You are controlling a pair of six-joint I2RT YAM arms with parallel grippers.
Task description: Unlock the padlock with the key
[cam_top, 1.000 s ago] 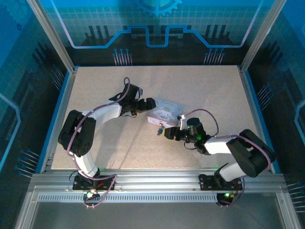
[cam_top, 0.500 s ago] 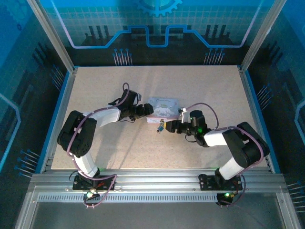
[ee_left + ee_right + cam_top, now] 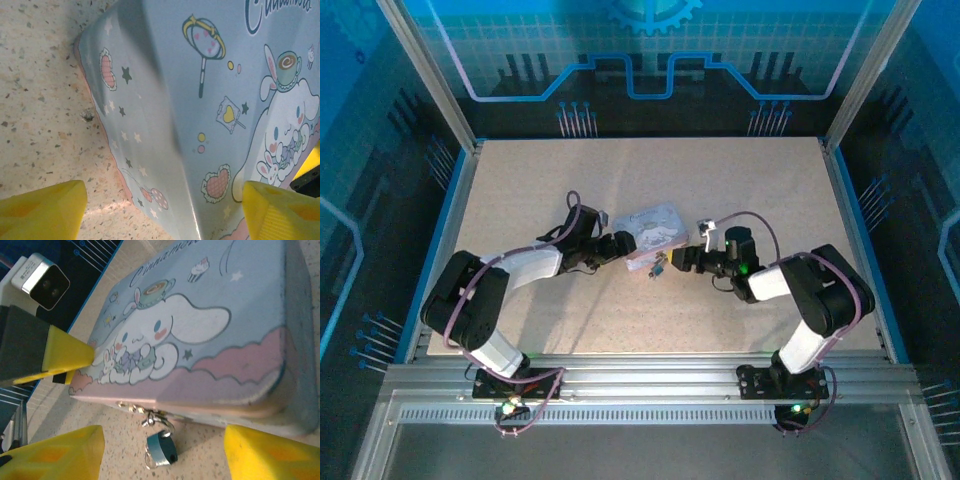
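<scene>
Speckled tabletop (image 3: 740,190) inside a blue-walled cell, with a pastel tin box (image 3: 655,222) sitting mid-table. The padlock (image 3: 162,450) is hanging off the hasp (image 3: 150,416) on the box edge facing the right arm. Its body is lying on the table, long axis pointing roughly back at the right gripper (image 3: 678,260). That arm is nearer, with the lock sitting dead ahead, just beyond its fingertips. Its jaws are standing wide apart, gripping nothing. The left gripper (image 3: 623,243) is also gaping, straddling the box's opposite corner, not visibly clamping. Can't tell where the key is.

The padlock (image 3: 161,449), small and blue-grey, hangs by its shackle from the tin's (image 3: 210,330) clasp, body on the table (image 3: 200,455); the thin loop beside it may be the key (image 3: 149,460).
</scene>
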